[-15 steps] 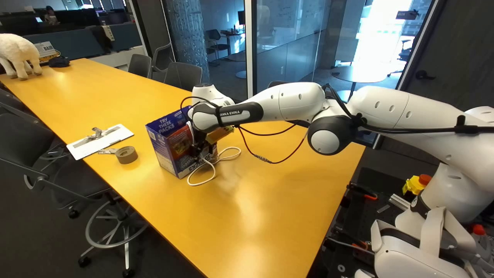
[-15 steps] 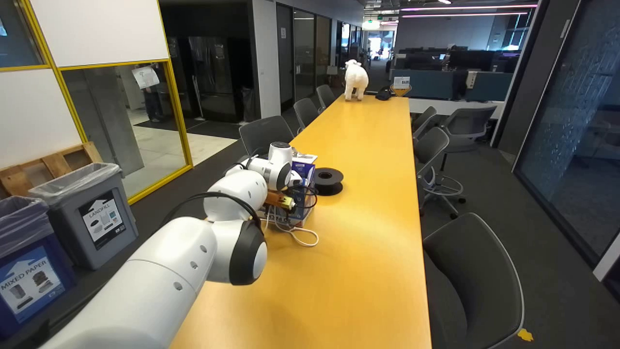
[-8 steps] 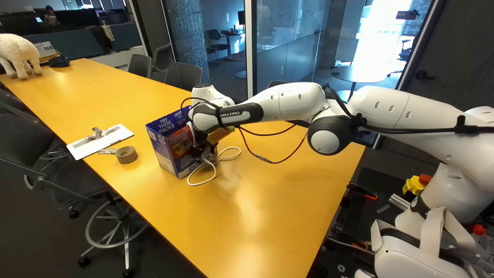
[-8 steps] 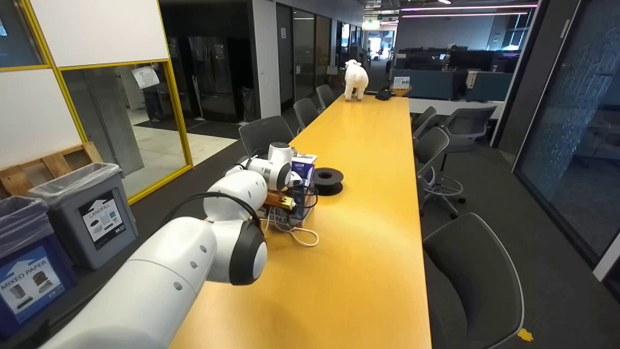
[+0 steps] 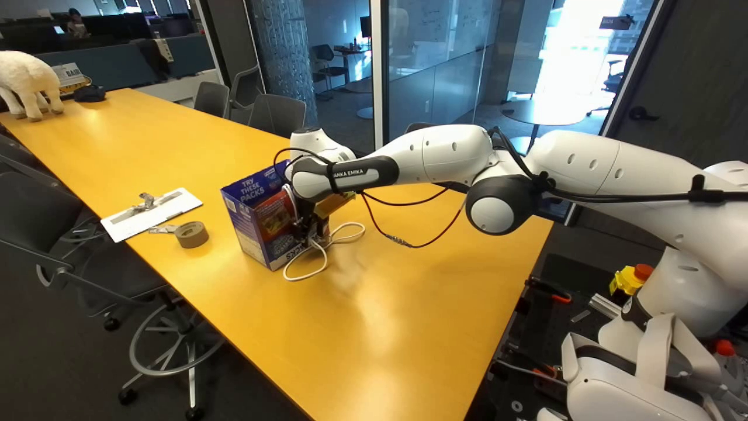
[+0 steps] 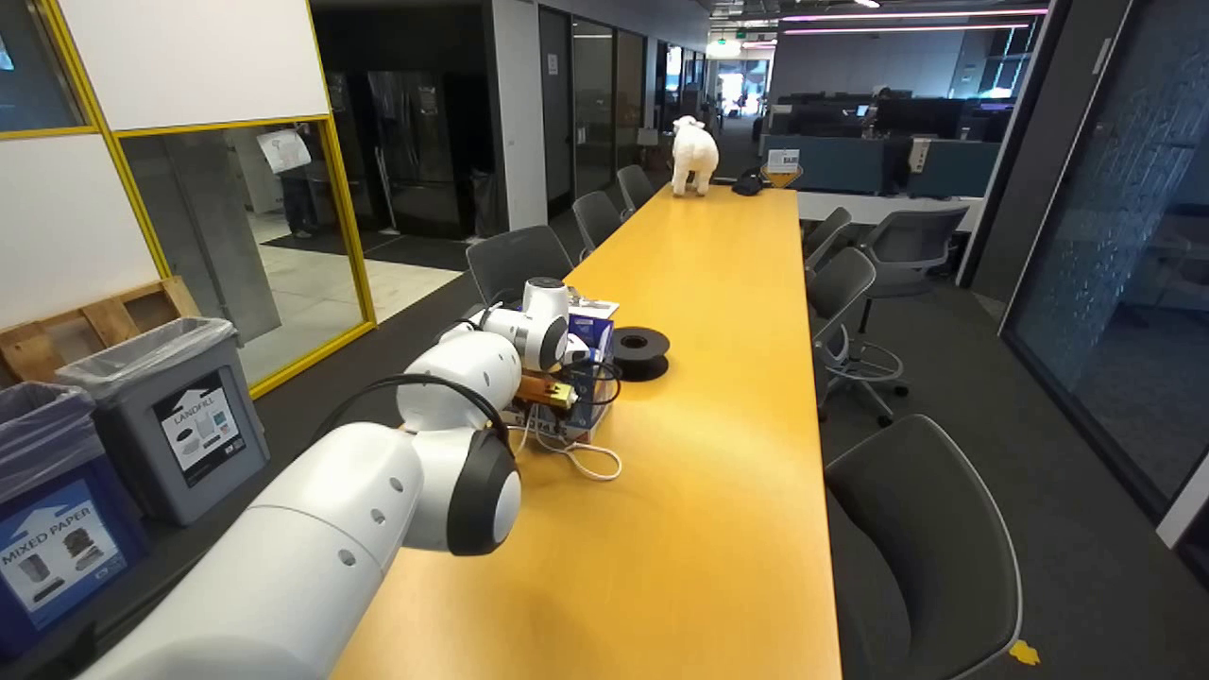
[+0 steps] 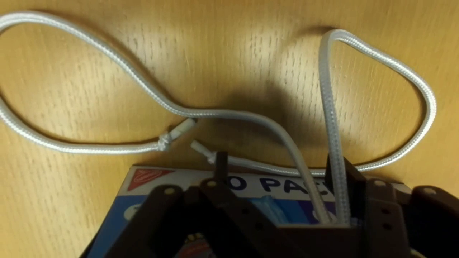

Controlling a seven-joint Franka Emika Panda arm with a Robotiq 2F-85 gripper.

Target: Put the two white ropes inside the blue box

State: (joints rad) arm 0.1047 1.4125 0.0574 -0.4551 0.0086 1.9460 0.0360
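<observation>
The blue box (image 5: 251,222) stands on the table; its printed side also shows in the wrist view (image 7: 111,222) and part of it in an exterior view (image 6: 592,329). My gripper (image 7: 281,168) points down close beside that side, its fingers apart. One white rope (image 7: 122,61) forms a loop on the left of the wrist view; the other white rope (image 7: 426,104) loops on the right. Both run down between the fingers, where their lower parts are hidden. The loops lie on the table, also seen in an exterior view (image 5: 307,278).
A brown tape roll (image 5: 191,234) and a white clipboard-like plate (image 5: 152,213) lie near the table edge. A black spool (image 6: 640,352) stands close to the box. A white toy sheep (image 6: 694,156) stands at the table's far end.
My gripper's fingers have shifted slightly lower beside the box. The box and the rope loops on the table look almost the same.
</observation>
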